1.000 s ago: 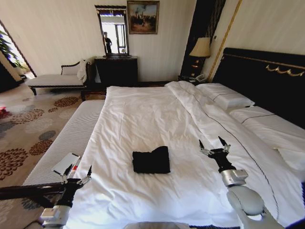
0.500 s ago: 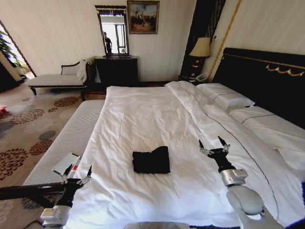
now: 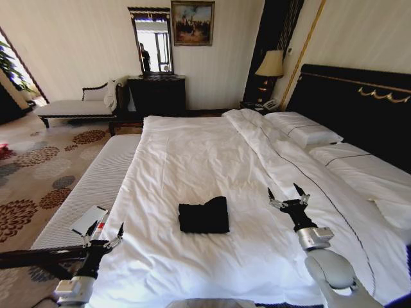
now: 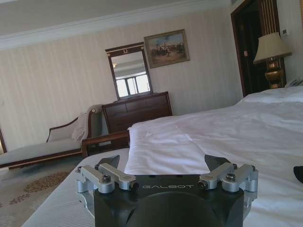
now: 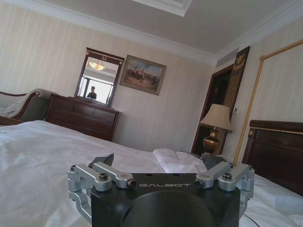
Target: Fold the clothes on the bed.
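black t-shirt [image 3: 203, 216] folded into a small bundle on the white duvet of the bed [image 3: 192, 160], near its foot. left gripper [image 3: 103, 231] spread wide beyond the bed's edge; right gripper [image 3: 288, 197] spread wide beside the shirt, apart.

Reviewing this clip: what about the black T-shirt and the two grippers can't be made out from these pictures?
- Folded black T-shirt, head view: chest lettering and fold layers are too small and dark to tell.
- Same shirt, left wrist view: cut off by the edge, a dark sliver.
- Open left gripper and open right gripper: height above the white bed is unclear from the head view.
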Controlling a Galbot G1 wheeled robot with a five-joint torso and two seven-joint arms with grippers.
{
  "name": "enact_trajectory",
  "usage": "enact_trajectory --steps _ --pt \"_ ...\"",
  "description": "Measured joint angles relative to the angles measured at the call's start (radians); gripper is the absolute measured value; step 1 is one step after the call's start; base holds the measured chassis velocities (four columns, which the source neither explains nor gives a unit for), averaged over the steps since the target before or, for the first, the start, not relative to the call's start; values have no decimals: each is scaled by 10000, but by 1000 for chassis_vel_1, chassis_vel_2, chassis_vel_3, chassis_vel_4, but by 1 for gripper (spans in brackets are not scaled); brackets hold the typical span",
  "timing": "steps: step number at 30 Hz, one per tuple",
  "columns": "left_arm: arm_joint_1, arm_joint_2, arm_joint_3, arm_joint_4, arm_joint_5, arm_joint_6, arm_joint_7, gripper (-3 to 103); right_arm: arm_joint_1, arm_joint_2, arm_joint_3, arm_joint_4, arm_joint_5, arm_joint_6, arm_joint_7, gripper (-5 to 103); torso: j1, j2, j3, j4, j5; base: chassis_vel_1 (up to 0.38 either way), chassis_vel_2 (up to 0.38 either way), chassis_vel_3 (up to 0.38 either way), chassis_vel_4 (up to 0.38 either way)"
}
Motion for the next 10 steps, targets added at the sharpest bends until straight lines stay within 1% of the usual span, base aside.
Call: enact_trajectory --steps 10 --pt "0 0 0 0 0 0 0 100 5 -1 -4 0 7 -5 6 100 0 0 0 0 0 0 0 0 0"
